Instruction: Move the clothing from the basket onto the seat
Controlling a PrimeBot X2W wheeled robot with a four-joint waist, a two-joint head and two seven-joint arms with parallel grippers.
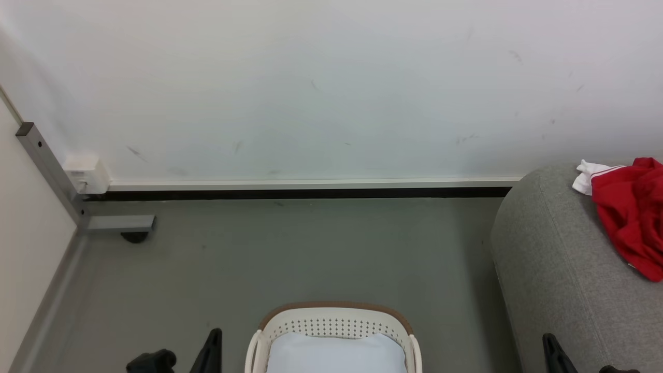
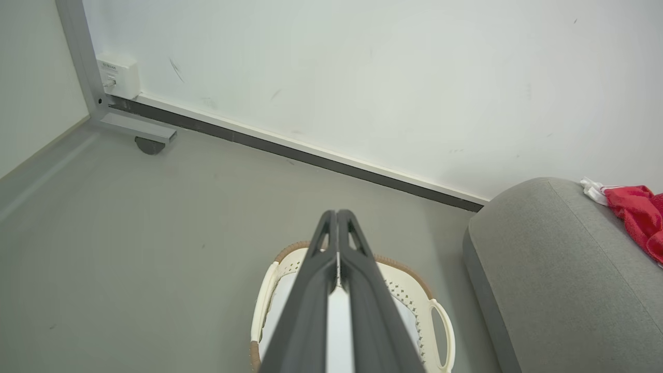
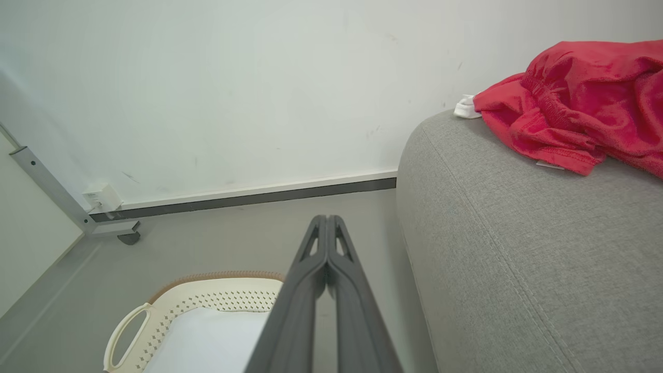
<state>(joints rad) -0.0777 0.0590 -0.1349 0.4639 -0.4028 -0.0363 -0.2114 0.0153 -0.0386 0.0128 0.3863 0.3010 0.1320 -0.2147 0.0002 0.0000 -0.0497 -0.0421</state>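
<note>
On the seat (image 1: 559, 269), clothing (image 1: 629, 217), basket (image 1: 336, 325) nearby, left claw (image 2: 336, 213), right claw (image 3: 326, 218) both closed

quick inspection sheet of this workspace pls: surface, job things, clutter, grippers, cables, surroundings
surface: grey floor, with the basket standing on it
job's things: red clothing lies crumpled on the grey seat, its white trim toward the wall; the cream basket stands left of the seat, apart from it, and no red piece is seen in the part that shows
clutter: a pale pad in the basket
grippers: left gripper shut and empty, left of the basket; right gripper shut and empty, by the seat's left side
cables: nothing seen
surroundings: scuffed white wall with a dark skirting strip; grey metal frame and white box in the left corner
</note>
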